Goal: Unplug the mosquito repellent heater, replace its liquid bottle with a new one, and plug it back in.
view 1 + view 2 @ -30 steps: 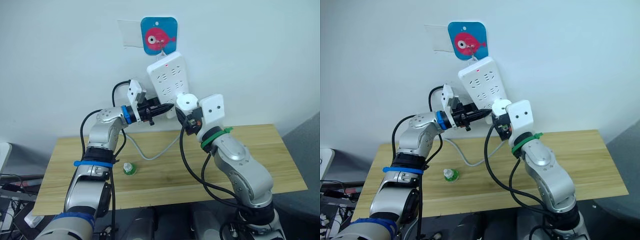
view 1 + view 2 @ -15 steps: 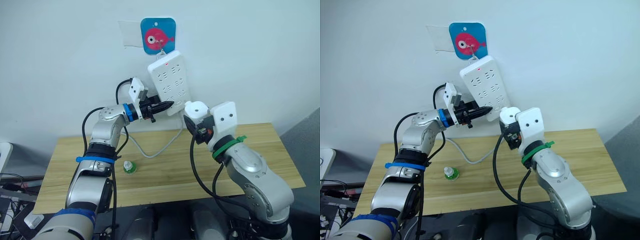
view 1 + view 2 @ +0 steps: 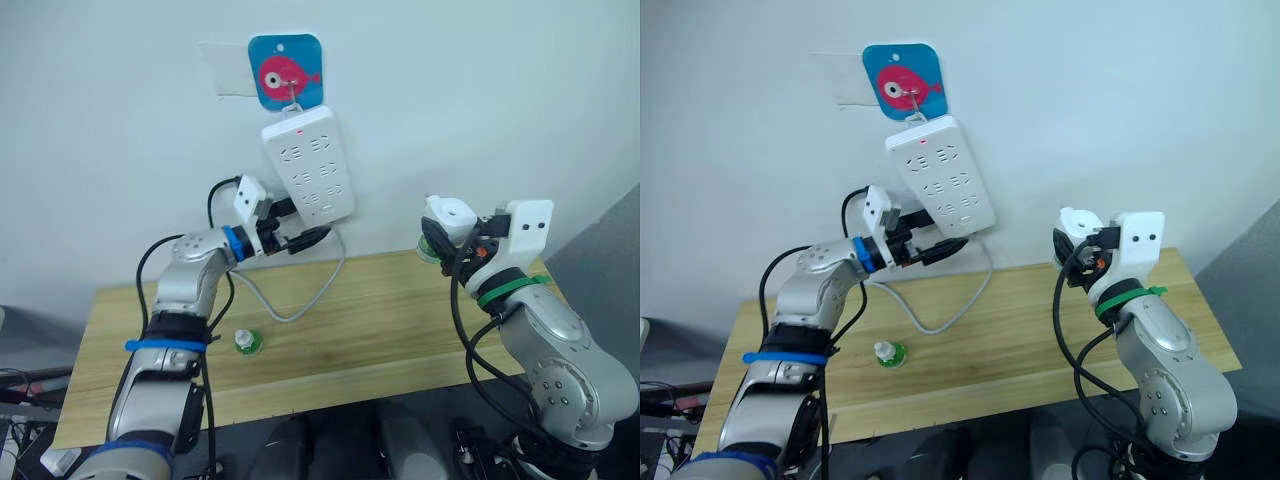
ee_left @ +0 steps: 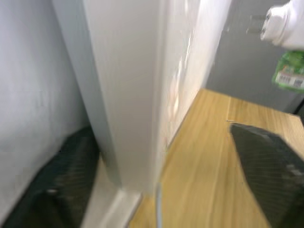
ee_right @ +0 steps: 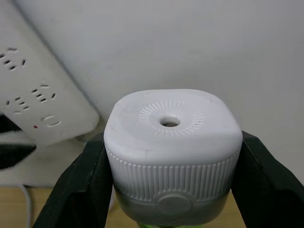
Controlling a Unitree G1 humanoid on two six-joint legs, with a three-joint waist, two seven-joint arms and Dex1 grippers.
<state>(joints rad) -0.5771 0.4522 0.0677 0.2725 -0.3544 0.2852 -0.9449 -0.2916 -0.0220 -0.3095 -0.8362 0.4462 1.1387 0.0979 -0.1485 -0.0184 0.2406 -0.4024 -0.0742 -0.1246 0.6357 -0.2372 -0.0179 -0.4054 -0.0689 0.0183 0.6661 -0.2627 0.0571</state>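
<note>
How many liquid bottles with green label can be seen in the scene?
2. One bottle stands on the wooden table near the robot's left arm. The other bottle is attached under the mosquito repellent heater, held in the right pincer.

Tabletop beyond small bottle (image 3: 245,343)

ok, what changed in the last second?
The right gripper has pulled the mosquito repellent heater off the power strip and carried it to the robot's right, clear of the strip, still shut on it. The left gripper stays at the strip's lower end. The small green bottle on the table has not moved.
</note>
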